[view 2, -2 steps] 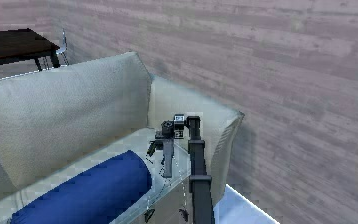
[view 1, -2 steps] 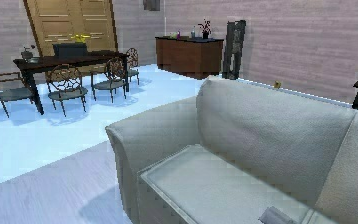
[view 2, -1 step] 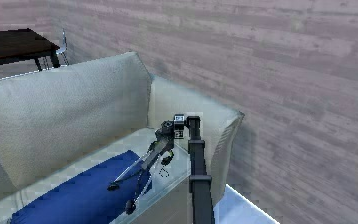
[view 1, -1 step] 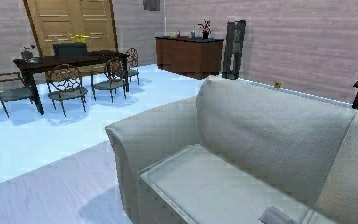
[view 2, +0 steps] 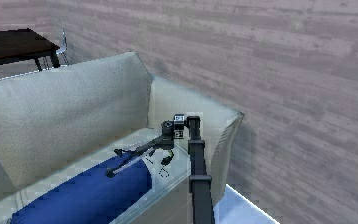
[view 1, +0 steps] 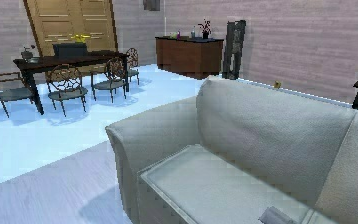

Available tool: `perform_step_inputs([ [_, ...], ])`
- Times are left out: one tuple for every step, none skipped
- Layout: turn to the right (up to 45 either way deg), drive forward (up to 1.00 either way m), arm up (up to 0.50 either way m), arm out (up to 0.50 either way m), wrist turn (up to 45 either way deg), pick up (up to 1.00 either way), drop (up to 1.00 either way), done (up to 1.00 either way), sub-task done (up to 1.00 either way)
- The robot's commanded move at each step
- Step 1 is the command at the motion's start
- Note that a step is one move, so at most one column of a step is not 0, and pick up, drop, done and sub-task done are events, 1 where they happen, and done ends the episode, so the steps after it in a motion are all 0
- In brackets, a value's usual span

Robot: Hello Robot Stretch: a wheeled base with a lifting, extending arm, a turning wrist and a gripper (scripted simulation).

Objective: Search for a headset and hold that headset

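In the arm side view the dark arm (view 2: 198, 170) rises from the bottom edge and ends over a beige sofa (view 2: 67, 110). My gripper (view 2: 118, 168) reaches left from the two white marker squares, its thin fingers (view 2: 137, 157) lying above a long blue cushion (view 2: 87, 198) on the sofa seat. The gripper holds nothing. The forward view has the same kind of beige sofa (view 1: 257, 130) close in front, with a small grey thing (view 1: 277, 215) on its seat at the bottom edge.
A dark dining table (view 1: 72, 62) with several metal chairs (view 1: 67, 88) stands at the forward view's left before a wooden double door (view 1: 72, 20). A brown sideboard (view 1: 189, 55) and a tall dark speaker (view 1: 234, 50) line the far wall. A dark side table (view 2: 22, 45) stands behind the sofa.
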Motion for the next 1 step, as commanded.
perform_step_inputs([
  [0.0,0.00,0.00,0.00,45.0,0.00,0.00,0.00,0.00],
])
